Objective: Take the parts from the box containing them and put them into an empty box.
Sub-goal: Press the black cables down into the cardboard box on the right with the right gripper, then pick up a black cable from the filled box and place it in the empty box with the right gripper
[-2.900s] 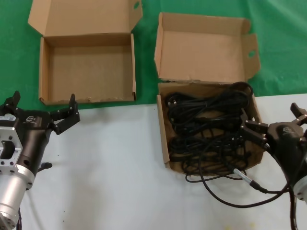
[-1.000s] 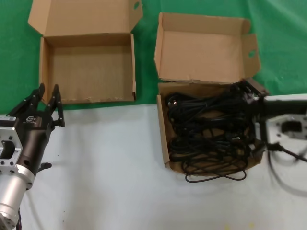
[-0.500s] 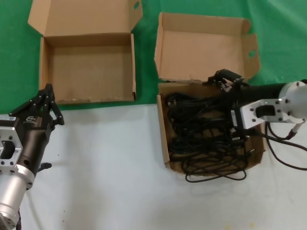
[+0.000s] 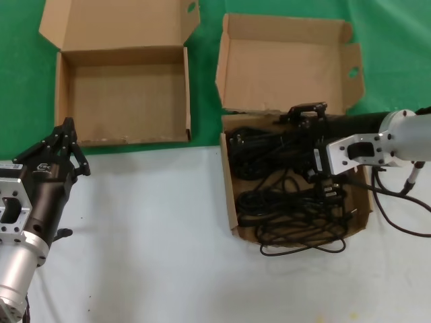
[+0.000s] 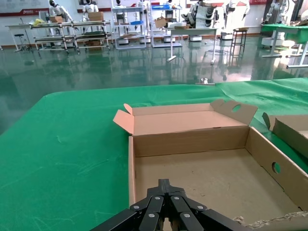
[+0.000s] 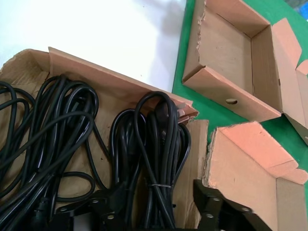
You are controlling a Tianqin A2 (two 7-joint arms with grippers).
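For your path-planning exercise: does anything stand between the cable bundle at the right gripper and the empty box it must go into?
Between the cable bundle and the empty box stand only two low walls: the full box's left side and the empty box's right side, with a green strip between. The right gripper straddles the bundle, fingers open. The left gripper waits nearer, shut.

Parts [image 4: 289,192] lie in the right box [image 4: 230,195], empty box [image 4: 121,97] left
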